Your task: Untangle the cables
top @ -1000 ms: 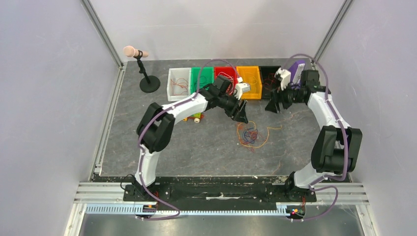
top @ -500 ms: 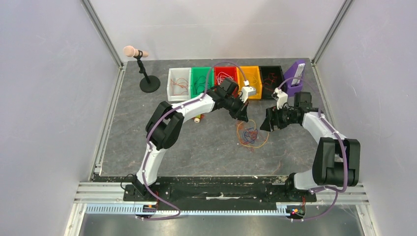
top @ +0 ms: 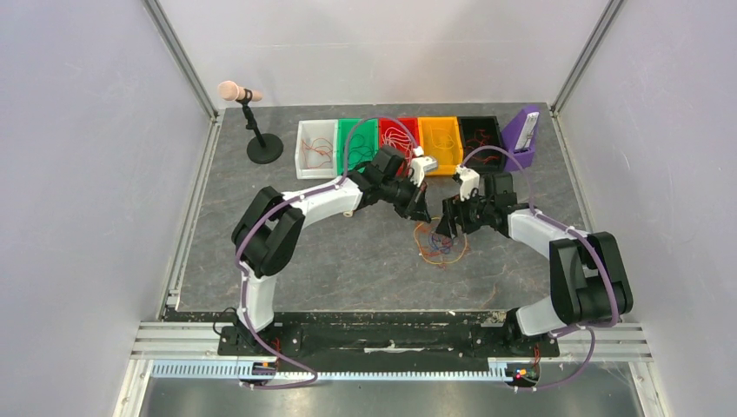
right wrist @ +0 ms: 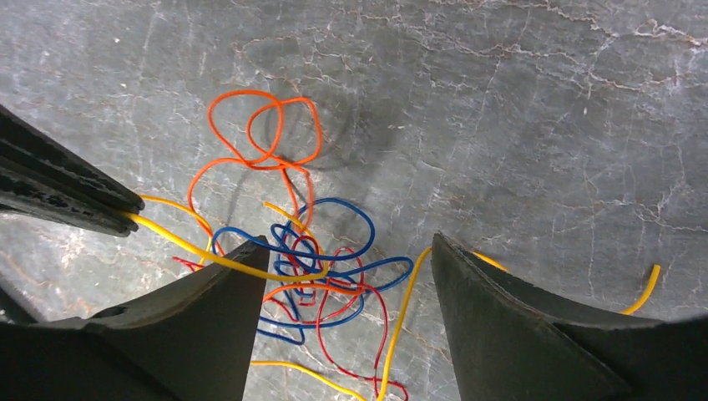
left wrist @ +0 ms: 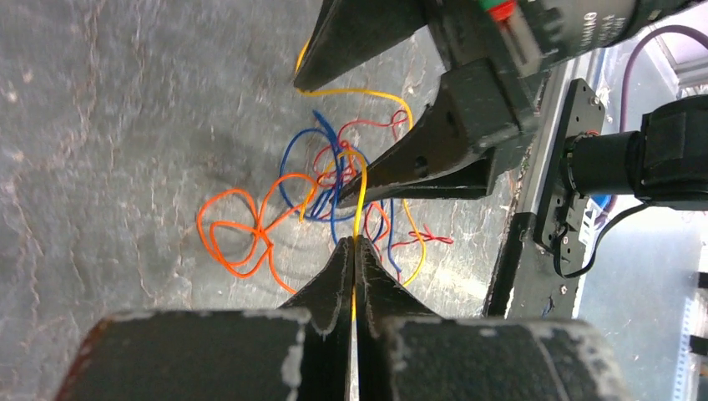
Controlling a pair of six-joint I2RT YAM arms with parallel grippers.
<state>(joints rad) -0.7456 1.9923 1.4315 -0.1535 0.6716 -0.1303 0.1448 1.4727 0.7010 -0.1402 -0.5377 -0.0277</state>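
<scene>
Left gripper (left wrist: 354, 244) pinched yellow cable (left wrist: 361, 196) at edge of tangle (right wrist: 321, 267) on table (right wrist: 543, 125); right gripper (right wrist: 349, 242) spread, straddling tangle. Step: separating one strand. Next likely: right pins knot, left draws yellow free

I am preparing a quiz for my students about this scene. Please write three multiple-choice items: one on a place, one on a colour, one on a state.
1. Where does the tangle of cables lie? A) in the green bin B) on the table by both grippers C) beside the microphone stand
2. Which colour is the cable in the left gripper? A) yellow B) blue C) orange
3. What is the state of the right gripper? A) shut on a red cable B) open C) shut, empty
1 B: it lies on bare table. 2 A: a yellow cable runs into the closed fingers. 3 B: a wide gap shows between its fingers.
</scene>
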